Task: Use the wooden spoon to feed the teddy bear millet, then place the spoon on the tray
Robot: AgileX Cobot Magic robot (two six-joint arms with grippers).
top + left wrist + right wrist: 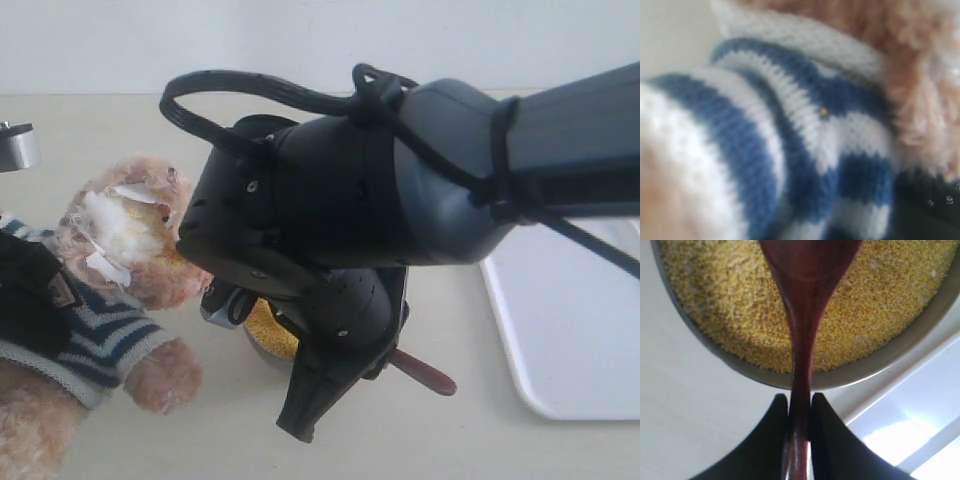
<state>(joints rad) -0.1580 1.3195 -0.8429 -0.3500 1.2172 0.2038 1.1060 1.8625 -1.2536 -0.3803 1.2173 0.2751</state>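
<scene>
The right pincer (pixel 800 402) is clamped on the slim handle of the wooden spoon (pixel 802 335), whose oval end hangs over the millet (pixel 880 315) filling the metal bowl (pixel 860 371) (touching or not, I cannot tell). The tray (pixel 580 330) lies near the bowl on the counter (pixel 100 130). The left pincer (pixel 35 290) presses against the striped shirt of the teddy bear (pixel 130 240); whether it grips, I cannot tell.

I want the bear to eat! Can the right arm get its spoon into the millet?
Probably yes. The right gripper is shut on the wooden spoon, whose scoop end hangs right over the open millet, with nothing between them.
</scene>
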